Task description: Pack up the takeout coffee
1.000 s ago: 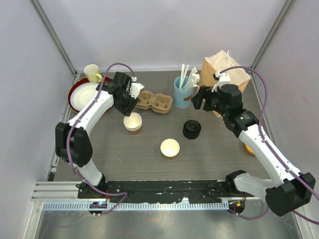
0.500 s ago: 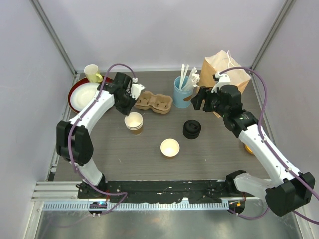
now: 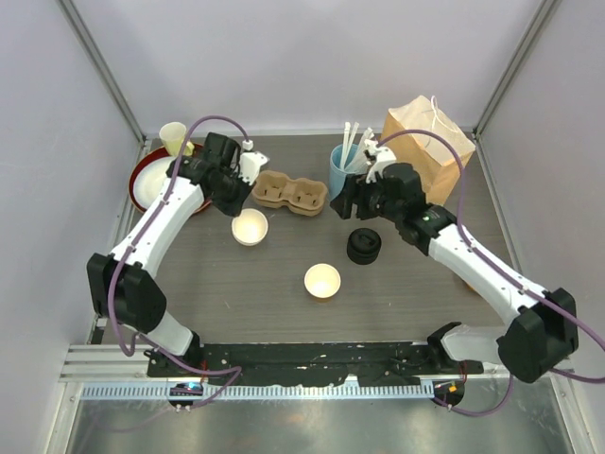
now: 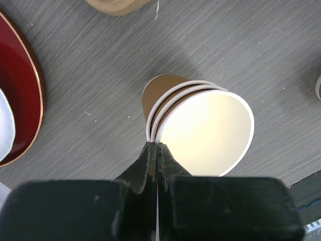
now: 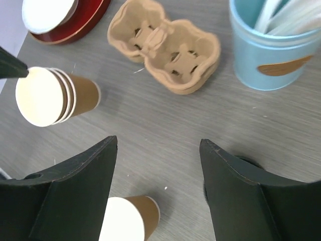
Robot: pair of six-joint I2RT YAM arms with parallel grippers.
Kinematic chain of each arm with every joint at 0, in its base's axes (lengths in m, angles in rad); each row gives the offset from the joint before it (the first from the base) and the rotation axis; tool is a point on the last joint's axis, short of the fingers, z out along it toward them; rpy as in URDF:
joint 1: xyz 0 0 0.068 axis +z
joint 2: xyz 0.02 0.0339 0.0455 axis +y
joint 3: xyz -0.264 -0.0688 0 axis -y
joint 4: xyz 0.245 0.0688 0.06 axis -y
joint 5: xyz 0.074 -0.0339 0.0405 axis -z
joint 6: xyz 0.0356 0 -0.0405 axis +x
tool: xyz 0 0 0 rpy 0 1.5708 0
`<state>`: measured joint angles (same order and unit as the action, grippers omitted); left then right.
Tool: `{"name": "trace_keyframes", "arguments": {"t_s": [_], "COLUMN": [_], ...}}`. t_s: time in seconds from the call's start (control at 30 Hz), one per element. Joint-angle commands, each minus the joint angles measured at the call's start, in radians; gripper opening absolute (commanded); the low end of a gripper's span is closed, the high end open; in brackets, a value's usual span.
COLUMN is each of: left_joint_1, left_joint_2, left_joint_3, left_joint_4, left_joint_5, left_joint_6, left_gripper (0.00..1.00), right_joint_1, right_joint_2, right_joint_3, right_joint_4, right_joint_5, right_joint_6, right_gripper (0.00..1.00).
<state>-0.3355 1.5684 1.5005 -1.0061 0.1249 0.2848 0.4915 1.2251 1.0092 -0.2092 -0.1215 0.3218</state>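
The left gripper (image 4: 156, 146) has its fingers pressed together on the near rim of the stack (image 4: 200, 133) of nested lidless cups. Only a thin sliver of paper shows between them. The stack is lifted off the table.

The right gripper (image 5: 158, 143) hangs with fingers wide apart and nothing between them, over bare table near the carrier (image 5: 168, 57). In its wrist view the right finger hides nearly all of the lids (image 3: 363, 246), and the lone cup (image 5: 128, 218) is cut off at the bottom edge. The tub (image 5: 266, 60) is cropped at the top and its contents are blurred. The red plate (image 4: 27, 95) runs out of the left wrist view.

The capped cups cannot be made out in any view. The right arm (image 3: 473, 260) covers a strip of table on the right and part of the bag (image 3: 427, 132).
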Motion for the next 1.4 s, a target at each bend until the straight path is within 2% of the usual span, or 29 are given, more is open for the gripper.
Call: {"name": "trace_keyframes", "arguments": {"t_s": [0.0,0.17,0.3,0.53,0.7,1.0,1.2,1.37], "left_joint_1": [0.012,0.056,0.061,0.081,0.107,0.122,0.124,0.124], "left_joint_2": [0.03,0.041,0.042,0.032,0.015,-0.09,-0.13,-0.134], "left_joint_3": [0.017,0.032,0.001,-0.054,-0.023,0.087,0.193,0.217], "left_joint_4": [-0.019,-0.028,-0.019,0.004,-0.006,-0.035,-0.103,-0.124], "left_joint_5": [0.059,0.183,0.203,0.259,0.266,0.177,0.186,0.199], "left_joint_6": [-0.009,-0.045,-0.061,-0.09,-0.101,-0.084,-0.073,-0.07], "left_gripper": [0.0,0.0,0.0,0.0,0.0,0.0,0.0,0.0], "right_joint_1": [0.085,0.2,0.291,0.321,0.325,0.325,0.305,0.268], "right_joint_2": [0.077,0.203,0.327,0.494,0.573,0.531,0.4,0.303], "right_joint_3": [0.086,0.161,0.273,0.396,0.477,0.52,0.505,0.447], "right_joint_4": [0.073,0.097,0.08,0.067,0.028,0.022,0.027,0.033], "right_joint_5": [-0.018,-0.015,0.042,0.06,0.063,0.033,0.057,0.086], "right_joint_6": [0.01,0.031,0.04,0.042,0.039,0.01,-0.009,-0.01], "right_gripper": [0.72,0.7,0.61,0.56,0.56,0.57,0.59,0.59]}}
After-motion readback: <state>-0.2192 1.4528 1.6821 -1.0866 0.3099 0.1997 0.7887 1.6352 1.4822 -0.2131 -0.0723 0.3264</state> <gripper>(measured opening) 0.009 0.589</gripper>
